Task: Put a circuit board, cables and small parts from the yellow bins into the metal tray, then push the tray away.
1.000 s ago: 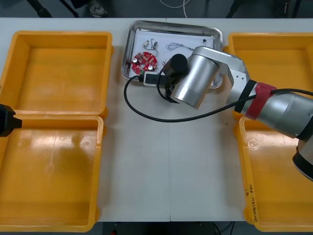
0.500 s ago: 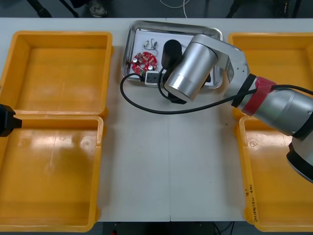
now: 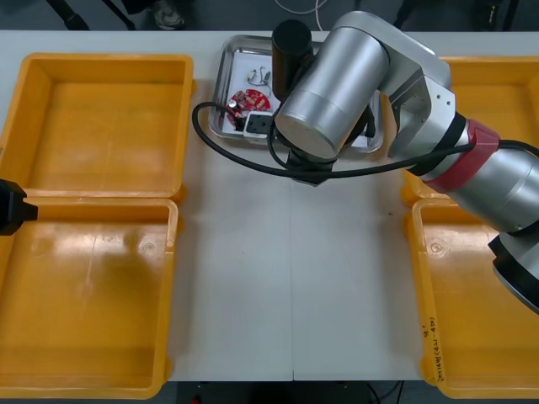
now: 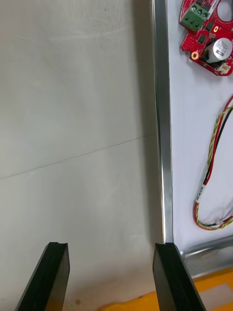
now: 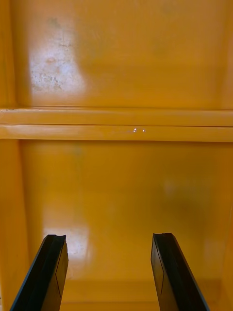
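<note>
The metal tray (image 3: 221, 84) lies at the far middle of the table, white inside. In it are a round red circuit board (image 3: 250, 101) (image 4: 206, 29), small metal parts (image 3: 263, 74) and a red and yellow cable (image 4: 213, 160). A black cable (image 3: 202, 135) runs along my right arm and loops out over the table. My right arm reaches across the tray. My right gripper (image 4: 111, 277) is open over bare table, with one finger (image 4: 170, 277) in line with the tray's rim (image 4: 162, 146). My left gripper (image 5: 109, 272) (image 3: 10, 206) hangs open over the left yellow bins.
Two yellow bins stand at each side, the left pair (image 3: 101, 126) (image 3: 84, 303) showing bare floors. A bin's corner (image 4: 213, 291) shows by the right finger. The table's middle (image 3: 286, 286) is bare.
My right arm has swung farther over the tray and risen toward the camera. The black cable's loop has shifted left and away with it. The left arm has not moved.
</note>
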